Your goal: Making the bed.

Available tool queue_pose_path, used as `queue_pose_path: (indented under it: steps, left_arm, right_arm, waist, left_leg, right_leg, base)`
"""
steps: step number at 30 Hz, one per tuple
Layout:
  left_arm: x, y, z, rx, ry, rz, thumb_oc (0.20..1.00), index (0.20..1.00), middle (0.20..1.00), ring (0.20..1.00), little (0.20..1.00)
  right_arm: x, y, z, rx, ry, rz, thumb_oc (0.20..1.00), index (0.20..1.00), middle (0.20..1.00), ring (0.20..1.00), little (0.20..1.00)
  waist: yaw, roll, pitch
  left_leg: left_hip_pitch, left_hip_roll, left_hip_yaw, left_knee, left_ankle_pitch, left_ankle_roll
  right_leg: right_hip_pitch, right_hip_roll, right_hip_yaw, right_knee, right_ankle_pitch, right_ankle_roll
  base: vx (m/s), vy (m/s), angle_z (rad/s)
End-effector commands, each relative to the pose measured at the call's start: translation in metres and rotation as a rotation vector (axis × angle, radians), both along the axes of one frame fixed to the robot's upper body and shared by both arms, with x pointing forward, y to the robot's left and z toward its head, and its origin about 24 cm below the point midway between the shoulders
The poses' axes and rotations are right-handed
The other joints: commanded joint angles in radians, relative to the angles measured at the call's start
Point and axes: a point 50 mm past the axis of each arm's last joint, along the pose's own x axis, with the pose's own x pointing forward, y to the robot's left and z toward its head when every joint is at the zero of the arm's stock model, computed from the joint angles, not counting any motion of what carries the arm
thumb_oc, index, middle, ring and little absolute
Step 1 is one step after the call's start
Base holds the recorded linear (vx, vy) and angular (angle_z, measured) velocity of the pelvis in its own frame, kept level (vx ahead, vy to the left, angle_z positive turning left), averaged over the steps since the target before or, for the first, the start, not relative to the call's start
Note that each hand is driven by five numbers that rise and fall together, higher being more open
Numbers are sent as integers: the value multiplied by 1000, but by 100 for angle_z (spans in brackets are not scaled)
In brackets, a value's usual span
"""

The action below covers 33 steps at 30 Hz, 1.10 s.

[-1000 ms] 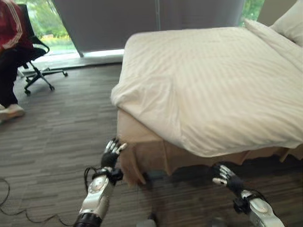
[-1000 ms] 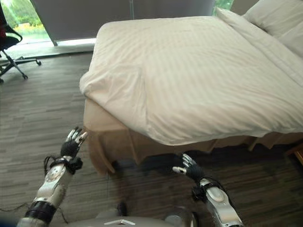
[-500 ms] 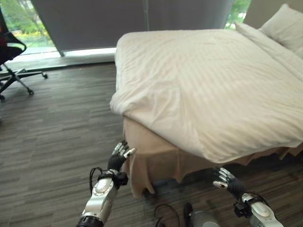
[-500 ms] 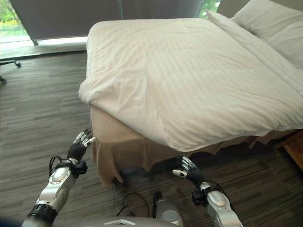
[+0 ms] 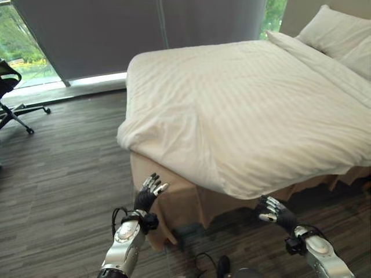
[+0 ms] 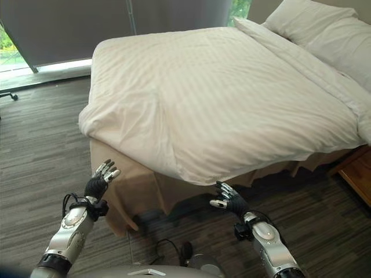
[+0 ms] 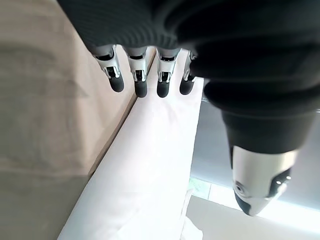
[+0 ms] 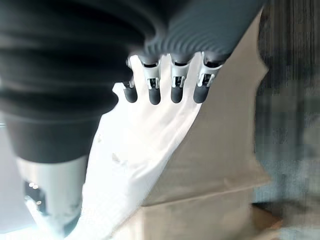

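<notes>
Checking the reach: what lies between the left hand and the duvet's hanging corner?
Only the tan bed skirt, seen in the left eye view, lies between the left hand and the duvet.

Two silver-grey metal forearms end in a left hand [image 5: 146, 196] and a right hand [image 5: 272, 212], each with silver fingers [image 7: 136, 75] capped by dark rounded tips. Dark ribbed covers sheathe the backs of the hands and the wrists; each thumb is a thicker dark-sheathed digit, silver towards the tip.

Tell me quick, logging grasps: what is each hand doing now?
Left hand: open, holding nothing, near the bed skirt.
Right hand: open, holding nothing, below the duvet edge.
</notes>
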Motion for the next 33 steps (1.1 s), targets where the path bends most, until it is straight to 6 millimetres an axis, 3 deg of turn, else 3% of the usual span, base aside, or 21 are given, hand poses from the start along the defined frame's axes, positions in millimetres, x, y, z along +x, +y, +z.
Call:
queue_pose_path:
  steps: [1, 5, 7, 8, 10, 13, 15, 16, 18, 21, 22, 23, 24, 25, 26, 28, 30, 31, 33]
  left_arm:
    - [13, 4, 24, -33, -144, 46, 1000, 1000, 1000, 1000, 1000]
    - [17, 9, 31, -24, -173, 78, 1000, 1000, 1000, 1000, 1000]
    - [17, 9, 32, -27, -178, 80, 1000, 1000, 1000, 1000, 1000]
    - [19, 10, 36, -29, -194, 84, 1000, 1000, 1000, 1000, 1000]
    - [21, 10, 38, -36, -205, 79, 1000, 1000, 1000, 1000, 1000]
    - [23, 12, 41, -22, -212, 78, 1000, 1000, 1000, 1000, 1000]
    - [23, 11, 41, -21, -211, 69, 1000, 1000, 1000, 1000, 1000]
    - [23, 11, 41, -21, -211, 69, 1000, 1000, 1000, 1000, 1000]
    - [28, 10, 44, 4, -218, 49, 1000, 1000, 1000, 1000, 1000]
    - [28, 11, 42, 56, -197, 22, 1000, 1000, 1000, 1000, 1000]
    - [24, 15, 40, 70, -189, 32, 1000, 1000, 1000, 1000, 1000]
    - [15, 25, 34, 97, -156, 56, 1000, 1000, 1000, 1000, 1000]
    - [11, 29, 31, 101, -140, 64, 1000, 1000, 1000, 1000, 1000]
    - [6, 32, 27, 112, -117, 54, 1000, 1000, 1000, 1000, 1000]
    - [6, 32, 27, 112, -118, 54, 1000, 1000, 1000, 1000, 1000]
    - [7, 32, 26, 130, -108, 36, 1000, 1000, 1000, 1000, 1000]
    - [5, 33, 26, 139, -111, 39, 1000, 1000, 1000, 1000, 1000]
    - [5, 37, 27, 139, -114, 53, 1000, 1000, 1000, 1000, 1000]
    - [6, 41, 29, 151, -114, 71, 1000, 1000, 1000, 1000, 1000]
  right_arm:
    - [13, 0, 20, -7, -110, 32, 1000, 1000, 1000, 1000, 1000]
    - [13, 1, 21, 1, -115, 37, 1000, 1000, 1000, 1000, 1000]
    - [12, 0, 20, -3, -112, 41, 1000, 1000, 1000, 1000, 1000]
    - [11, -2, 19, -22, -102, 49, 1000, 1000, 1000, 1000, 1000]
    - [10, -6, 20, -31, -102, 46, 1000, 1000, 1000, 1000, 1000]
    - [10, -8, 21, -34, -103, 36, 1000, 1000, 1000, 1000, 1000]
    - [11, -8, 21, -32, -105, 27, 1000, 1000, 1000, 1000, 1000]
    - [11, -8, 21, -32, -105, 27, 1000, 1000, 1000, 1000, 1000]
    - [11, -5, 20, -13, -112, 3, 1000, 1000, 1000, 1000, 1000]
    - [10, 3, 15, 2, -105, -19, 1000, 1000, 1000, 1000, 1000]
    - [10, 8, 13, 30, -102, -24, 1000, 1000, 1000, 1000, 1000]
    - [7, 15, 11, 106, -88, -29, 1000, 1000, 1000, 1000, 1000]
    - [4, 17, 8, 121, -72, -26, 1000, 1000, 1000, 1000, 1000]
    - [0, 15, 7, 126, -57, -12, 1000, 1000, 1000, 1000, 1000]
    - [0, 15, 7, 126, -57, -12, 1000, 1000, 1000, 1000, 1000]
    - [-9, 6, 1, 139, -25, -61, 1000, 1000, 1000, 1000, 1000]
    - [-10, 4, 1, 129, -25, -68, 1000, 1000, 1000, 1000, 1000]
    - [-11, -2, 2, 126, -32, -87, 1000, 1000, 1000, 1000, 1000]
    - [-9, -5, 9, 101, -62, -78, 1000, 1000, 1000, 1000, 1000]
  waist:
    - [-10, 17, -35]
    - [-14, 25, -44]
    - [-15, 34, -44]
    - [-20, 54, -50]
    - [-31, 68, -54]
    - [-44, 89, -58]
    - [-54, 96, -61]
    - [-52, 96, -61]
    - [-61, 97, -66]
    - [-68, 82, -58]
    - [-72, 77, -51]
    - [-65, 85, -35]
    - [-62, 91, -31]
    - [-105, 103, -21]
    - [-104, 102, -24]
    - [-136, 87, -32]
    - [-132, 89, -35]
    - [-143, 78, -42]
    - [-120, 72, -28]
  left_leg:
    - [-40, 84, -2, -130, 229, -33]
    - [3, 209, -77, -180, 327, -73]
    - [16, 229, -84, -187, 352, -85]
    - [41, 265, -128, -187, 396, -113]
    - [58, 289, -132, -175, 402, -131]
    - [70, 278, -157, -154, 351, -139]
    - [78, 265, -116, -160, 288, -129]
    - [79, 265, -115, -159, 286, -128]
    - [112, 233, -61, -244, 205, -109]
    - [150, 146, -30, -307, 131, -58]
    - [164, 126, -6, -310, 123, -50]
    - [178, 96, 35, -318, 124, -37]
    - [179, 83, 53, -320, 111, -32]
    - [175, 76, 44, -320, 118, -23]
    - [172, 75, 45, -320, 120, -23]
    - [171, 54, 38, -320, 107, -7]
    - [175, 55, 41, -320, 109, -3]
    - [179, 46, 39, -320, 100, 4]
    - [196, 44, 55, -319, 89, 10]
  right_leg:
    - [93, -73, 26, 34, -3, 31]
    - [61, -105, 60, 54, -11, 47]
    - [54, -105, 66, 62, -13, 49]
    - [38, -114, 91, 72, -9, 61]
    - [34, -134, 98, 75, -4, 74]
    - [36, -170, 120, 76, 11, 96]
    - [42, -199, 132, 68, 25, 114]
    - [42, -200, 133, 67, 25, 115]
    - [27, -251, 137, 59, 45, 143]
    - [-22, -315, 177, 95, 174, 166]
    - [-40, -336, 191, 95, 266, 169]
    - [-90, -357, 121, 98, 353, 168]
    - [-103, -370, 82, 102, 358, 173]
    - [-118, -296, 183, 139, 343, 176]
    - [-122, -297, 185, 139, 345, 176]
    - [-99, -198, 282, 119, 309, 170]
    - [-108, -176, 267, 101, 300, 167]
    - [-139, -143, 246, 30, 263, 161]
    - [-125, -129, 96, 41, 216, 146]
  base:
    - [17, 105, -21]
    - [-11, 157, -45]
    - [-24, 179, -24]
    - [-25, 266, -38]
    - [-10, 333, -24]
    - [43, 340, 3]
    - [50, 311, 4]
    - [23, 265, 21]
    - [-1, 426, 10]
    - [-1, 491, -5]
    - [-18, 533, -43]
    - [-31, 534, -67]
    - [-46, 621, -120]
    - [-20, 363, -151]
    - [0, 295, -114]
    - [18, 246, 11]
    - [53, 123, 3]
    - [92, 63, -15]
    - [5, 49, -21]
